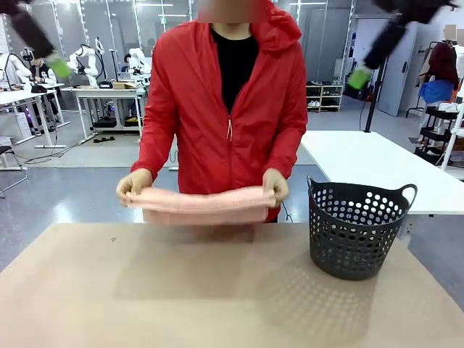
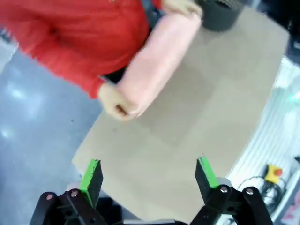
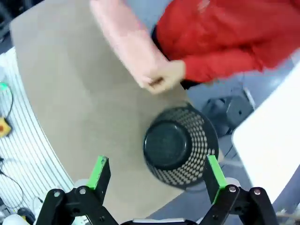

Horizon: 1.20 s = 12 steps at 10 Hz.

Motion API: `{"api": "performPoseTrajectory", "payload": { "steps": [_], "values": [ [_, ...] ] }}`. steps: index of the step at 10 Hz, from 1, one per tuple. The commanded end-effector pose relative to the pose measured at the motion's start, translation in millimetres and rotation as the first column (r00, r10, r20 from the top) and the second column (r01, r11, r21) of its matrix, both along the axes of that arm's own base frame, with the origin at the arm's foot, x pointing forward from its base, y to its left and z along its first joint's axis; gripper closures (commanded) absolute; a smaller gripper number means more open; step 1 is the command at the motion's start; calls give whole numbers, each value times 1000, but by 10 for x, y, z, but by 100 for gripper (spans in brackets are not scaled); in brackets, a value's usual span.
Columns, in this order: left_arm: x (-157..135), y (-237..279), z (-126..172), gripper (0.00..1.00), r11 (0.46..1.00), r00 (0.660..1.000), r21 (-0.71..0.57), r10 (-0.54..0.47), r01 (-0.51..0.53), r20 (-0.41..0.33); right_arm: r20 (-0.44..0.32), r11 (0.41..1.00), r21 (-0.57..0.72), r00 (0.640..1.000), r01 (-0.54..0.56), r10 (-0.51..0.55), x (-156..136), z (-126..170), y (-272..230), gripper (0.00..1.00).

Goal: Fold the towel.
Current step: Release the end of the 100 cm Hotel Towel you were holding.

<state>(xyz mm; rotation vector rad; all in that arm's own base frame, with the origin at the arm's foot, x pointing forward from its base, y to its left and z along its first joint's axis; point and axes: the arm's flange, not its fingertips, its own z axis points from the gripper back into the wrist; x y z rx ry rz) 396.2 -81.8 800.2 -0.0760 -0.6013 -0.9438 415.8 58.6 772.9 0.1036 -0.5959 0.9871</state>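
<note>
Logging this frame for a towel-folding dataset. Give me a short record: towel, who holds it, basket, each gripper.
towel: folded into a long strip, held in the air near the far edge of the table
holder: the person's hands, one at each end
basket: black, perforated, upright on the table, looks empty
left gripper: open, raised, holding nothing
right gripper: open, raised, holding nothing

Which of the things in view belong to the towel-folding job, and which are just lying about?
Belonging to the job: the towel, held up over the table by the person's hands; the left gripper and right gripper, both open, raised above the table.
Just lying about: the black basket on the table, beside the towel; the white table behind it.
</note>
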Motion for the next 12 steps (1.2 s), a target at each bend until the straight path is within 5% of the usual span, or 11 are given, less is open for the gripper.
{"api": "performPoseTrajectory", "payload": {
  "steps": [1,4,12],
  "values": [
    [-185,418,-245,0,974,974,-57,222,-219,36,0,964,95,968,249,-250,-114,-233,-357,0],
    [-255,945,-466,0,921,929,-127,370,-369,-15,-60,884,157,898,441,-437,-195,-341,-891,0],
    [-221,1104,-436,0,928,937,-128,347,-349,-39,-73,900,155,913,407,-401,-156,-306,-1030,0]
  ]
}}
